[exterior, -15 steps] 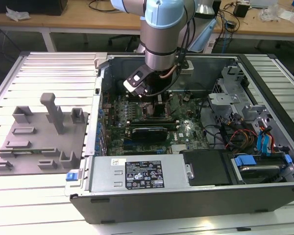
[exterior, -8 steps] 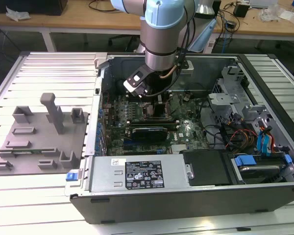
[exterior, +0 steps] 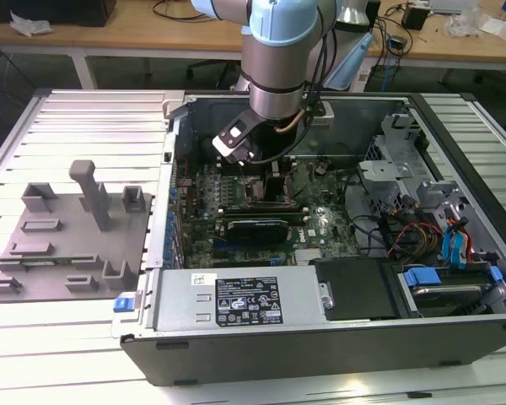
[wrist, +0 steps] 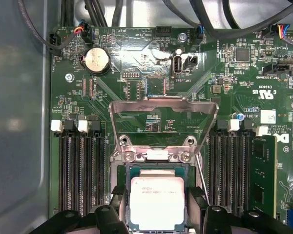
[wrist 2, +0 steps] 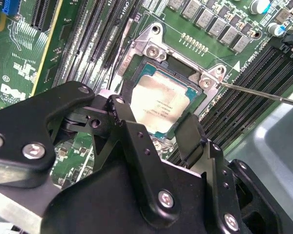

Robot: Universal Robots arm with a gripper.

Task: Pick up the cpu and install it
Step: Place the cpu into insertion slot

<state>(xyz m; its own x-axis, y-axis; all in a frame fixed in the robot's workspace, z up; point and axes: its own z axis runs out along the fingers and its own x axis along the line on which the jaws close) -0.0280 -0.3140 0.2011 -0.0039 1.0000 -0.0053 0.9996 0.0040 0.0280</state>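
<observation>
Looking straight down past the gripper [wrist 2: 156, 122] in the second wrist view, its two black fingers [wrist 2: 124, 122] sit on either side of the cpu [wrist: 157, 202], spread a touch wider than the chip, so it's partly open and not holding anything as far as I can see. The cpu is lying flat in the socket [wrist: 156, 157], silver top up, square to the frame. Just past it the metal load plate [wrist: 163, 105] is flipped up and open, and the thin lever rod [wrist 2: 254, 92] sticks out to one side of the socket. Rows of black memory slots [wrist: 83, 170] run along both sides, and further up the green motherboard [wrist: 136, 73] there's a round coin battery [wrist: 96, 60]. Pulling back to the exterior view, the arm [exterior: 278, 59] reaches down into the open computer case [exterior: 320, 354], which has a grey power supply [exterior: 236, 299] along its near edge. Off to the exterior view's left, a grey plastic plate with upright pegs [exterior: 67, 245] lies on the slatted white table [exterior: 67, 354], well apart from the gripper.
</observation>
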